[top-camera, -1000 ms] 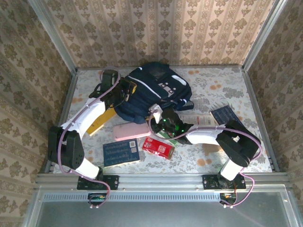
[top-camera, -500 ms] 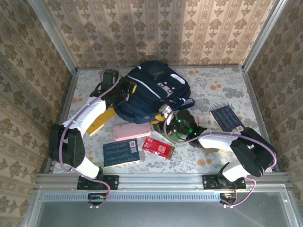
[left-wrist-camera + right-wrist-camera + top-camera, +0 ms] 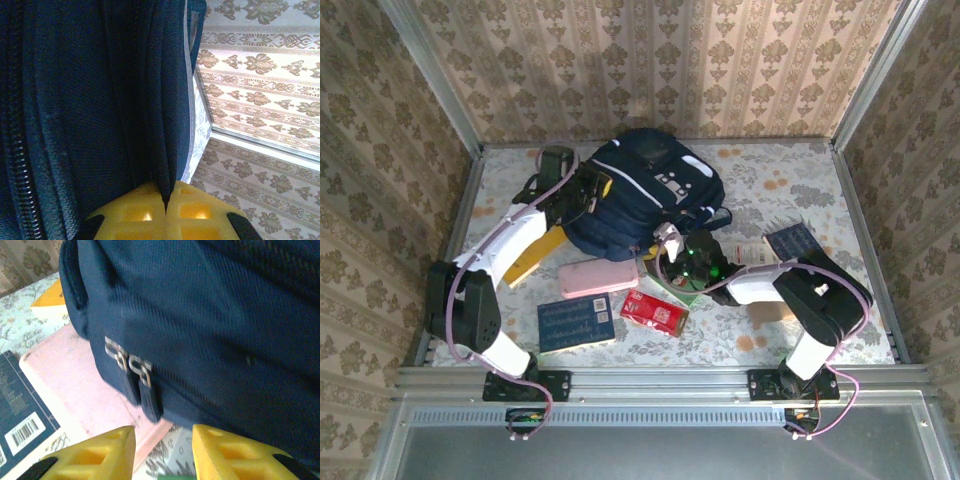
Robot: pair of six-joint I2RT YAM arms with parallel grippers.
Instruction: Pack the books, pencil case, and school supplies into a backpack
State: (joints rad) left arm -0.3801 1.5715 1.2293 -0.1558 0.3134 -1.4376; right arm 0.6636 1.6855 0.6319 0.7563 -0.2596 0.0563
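1. Left hand (image 3: 165,206) is clamped tight on a fold of the navy backpack (image 3: 75,100), the cloth pinched between its yellow fingers (image 3: 130,216) beside a long run of zip teeth.
2. Seen from above, that hand sits at the bag's left edge, its arm reaching in from the near left corner.
3. The right hand (image 3: 162,452) stands partly open and holds nothing, its jaws apart just short of two zip pulls (image 3: 142,385) that hang side by side on the bag's lower seam.
4. The backpack lies in the middle of the table (image 3: 790,190), towards the far side.
5. The pink pencil case (image 3: 598,277) lies flat on the table against the bag's near edge, with the blue book (image 3: 577,322) just in front of it and the red pack (image 3: 655,312) beside that book on the right.
6. The yellow book (image 3: 538,258) pokes out from under the left arm, at the bag's left.
7. The navy book (image 3: 798,245) rests well apart on the right, a white strip (image 3: 745,252) between it and the right hand.
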